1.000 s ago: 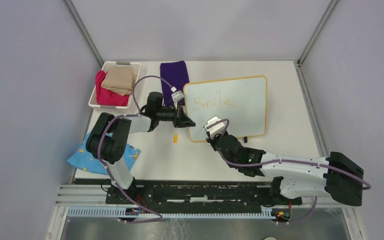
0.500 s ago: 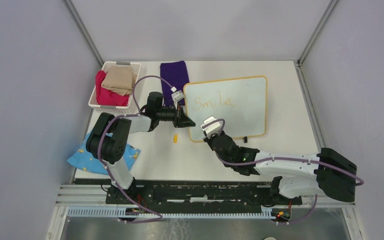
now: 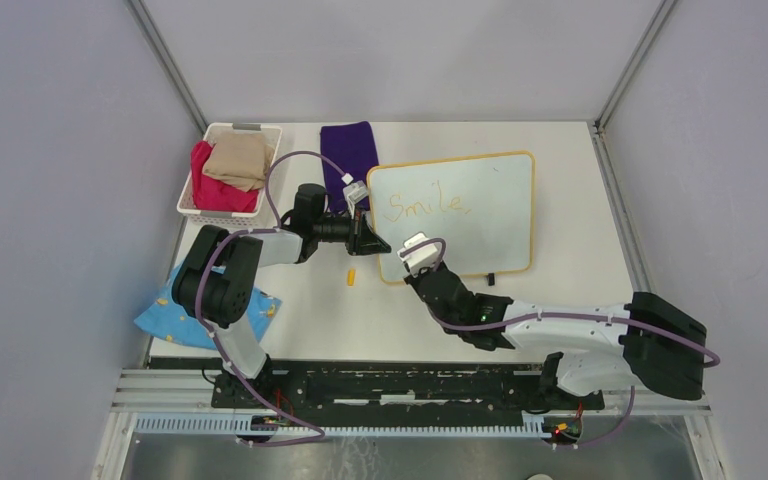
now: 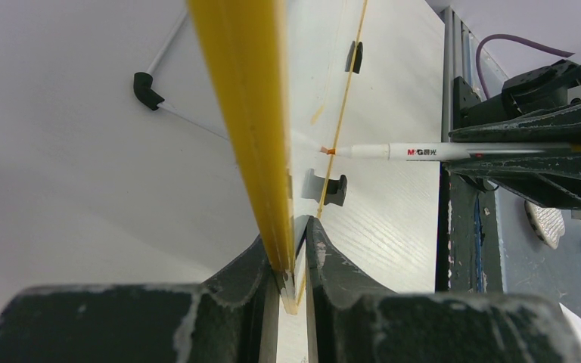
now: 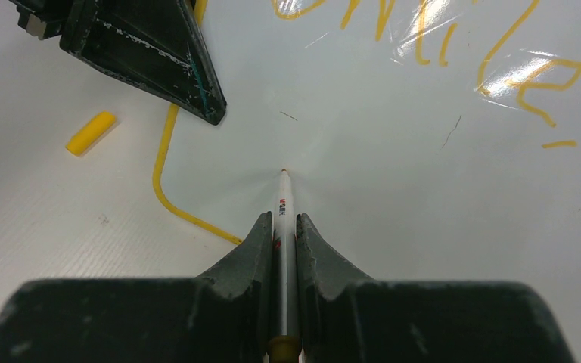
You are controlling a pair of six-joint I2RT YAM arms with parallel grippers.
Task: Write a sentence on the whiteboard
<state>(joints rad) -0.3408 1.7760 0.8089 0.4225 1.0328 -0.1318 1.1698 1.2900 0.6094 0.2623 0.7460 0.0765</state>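
The right wrist view gives what the overhead one hides: the right pincer (image 5: 280,221) is clamped narrow on a white marker (image 5: 283,198). The marker's tip touches bare board just ahead of the fingers. The sentence (image 5: 454,53), only an orange "Smile,", lies further ahead and to the right.

The left wrist view shows the left pincer (image 4: 293,227) closed on the yellow-framed edge of the whiteboard (image 4: 250,113), seen edge-on, with the marker coming in from the right of it.

Only the overhead view takes in the surroundings. A yellow cap (image 3: 352,277) lies on the table (image 3: 580,270) just near-side of the left pincer. A purple cloth (image 3: 350,150) lies beyond it, a basket (image 3: 222,127) of clothes far to its left, and a blue cloth (image 3: 160,320) beside that arm's base. The right wrist covers the board's near edge just right of its left corner there.
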